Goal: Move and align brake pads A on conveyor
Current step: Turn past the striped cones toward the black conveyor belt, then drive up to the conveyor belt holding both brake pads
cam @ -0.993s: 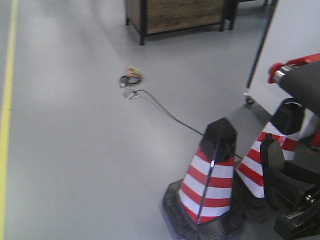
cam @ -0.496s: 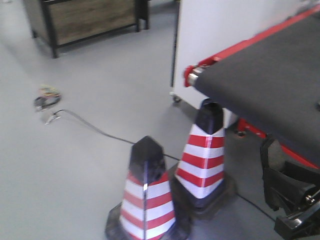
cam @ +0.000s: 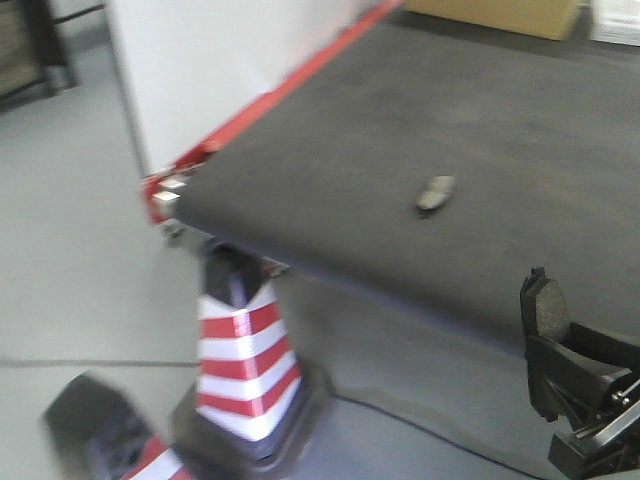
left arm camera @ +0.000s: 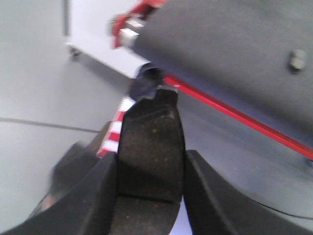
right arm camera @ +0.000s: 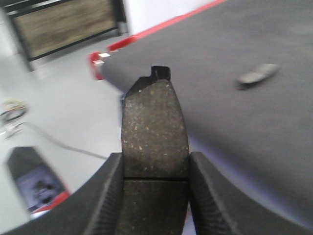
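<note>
The conveyor (cam: 400, 120) is a charcoal belt with a red edge stripe, filling the upper right of the front view. One brake pad (cam: 435, 192) lies loose on it, also seen as the loose pad (left arm camera: 295, 59) and the loose pad (right arm camera: 257, 74). My left gripper (left arm camera: 150, 161) is shut on a dark pad (left arm camera: 151, 137) with a groove across it, held off the belt over the floor. My right gripper (right arm camera: 155, 159) is shut on another grooved pad (right arm camera: 154, 122) near the conveyor's (right arm camera: 234, 127) corner. A held pad (cam: 548, 310) shows at the front view's lower right.
A red-and-white traffic cone (cam: 245, 360) stands on the floor below the belt's corner, and a second cone (cam: 100, 430) is blurred at lower left. A white panel (cam: 200, 70) stands behind. A cardboard box (cam: 500, 15) sits at the belt's far end. A cable (right arm camera: 54, 139) crosses the floor.
The front view has swung right: the cones slid left and the conveyor now fills the upper right, with the loose pad in sight. The gripper with its pad stays at lower right.
</note>
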